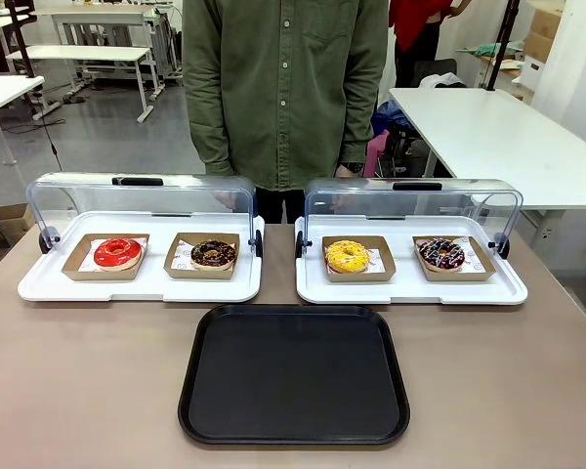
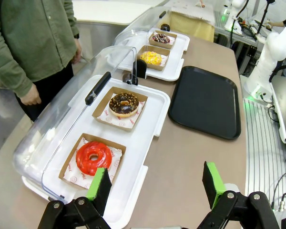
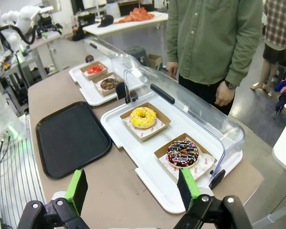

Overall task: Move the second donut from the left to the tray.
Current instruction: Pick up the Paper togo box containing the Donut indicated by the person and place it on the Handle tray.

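Second donut from the left [image 1: 213, 253], chocolate-iced with pale sprinkles, lies in a shallow cardboard box [image 1: 177, 266] on the left white tray [image 1: 137, 286], toward the bench's [image 1: 78, 391] far edge and left of its middle. I'd judge it light and soft, with icing that would smear or dent under a squeeze. The safer hold looks like the box's side walls, or else the ring's plain outer sides, low down. Whether the box is loose on its paper liner I cannot tell from here.

The black tray [image 1: 293, 381] lies bare at the middle of the near edge, just beside the white trays. The red donut [image 1: 117, 252] shares the left tray, close on the box's outer side. The clear lid [image 1: 142, 200] is swung up behind the boxes, so the near side is free, though the white tray's raised rim must be cleared. A person [image 1: 283, 88] stands at the far edge.

The left gripper [image 2: 156, 183] hovers spread wide over the bench's left end, holding nothing. The right gripper [image 3: 132, 186] is likewise spread and empty at the right end.
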Robot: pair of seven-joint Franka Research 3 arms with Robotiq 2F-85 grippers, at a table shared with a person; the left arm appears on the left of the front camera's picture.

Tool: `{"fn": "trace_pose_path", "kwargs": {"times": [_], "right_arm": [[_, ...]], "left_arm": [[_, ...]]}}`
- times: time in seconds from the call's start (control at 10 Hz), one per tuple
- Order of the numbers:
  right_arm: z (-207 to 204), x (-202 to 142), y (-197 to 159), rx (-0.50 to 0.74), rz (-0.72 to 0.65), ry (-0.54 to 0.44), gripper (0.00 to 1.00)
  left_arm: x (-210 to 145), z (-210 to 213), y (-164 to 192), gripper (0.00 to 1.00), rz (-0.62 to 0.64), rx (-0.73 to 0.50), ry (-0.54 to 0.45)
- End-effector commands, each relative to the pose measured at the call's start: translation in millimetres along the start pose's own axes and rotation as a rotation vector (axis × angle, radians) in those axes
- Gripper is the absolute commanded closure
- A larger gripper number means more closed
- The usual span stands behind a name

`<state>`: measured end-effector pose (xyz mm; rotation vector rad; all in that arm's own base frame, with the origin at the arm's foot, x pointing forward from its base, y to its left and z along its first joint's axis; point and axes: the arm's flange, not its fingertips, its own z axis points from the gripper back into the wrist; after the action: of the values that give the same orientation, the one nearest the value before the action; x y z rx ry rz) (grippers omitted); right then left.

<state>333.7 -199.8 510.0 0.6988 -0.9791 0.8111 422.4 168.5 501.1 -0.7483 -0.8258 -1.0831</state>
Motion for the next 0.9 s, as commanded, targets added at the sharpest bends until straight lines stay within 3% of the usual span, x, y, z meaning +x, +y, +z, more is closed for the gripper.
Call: {"fn": "trace_pose_path", "kwargs": {"times": [0.0,0.8], "right_arm": [[0.6,2.7,-3.1,0.001,0.027,-0.021,0.0],[0.6,2.7,-3.1,0.001,0.027,-0.021,0.0]], "left_arm": [[1.1,1.1,-1.6,0.0,-0.006,-0.007,-0.008],[1.1,1.1,-1.6,0.0,-0.006,-0.007,-0.008]]}}
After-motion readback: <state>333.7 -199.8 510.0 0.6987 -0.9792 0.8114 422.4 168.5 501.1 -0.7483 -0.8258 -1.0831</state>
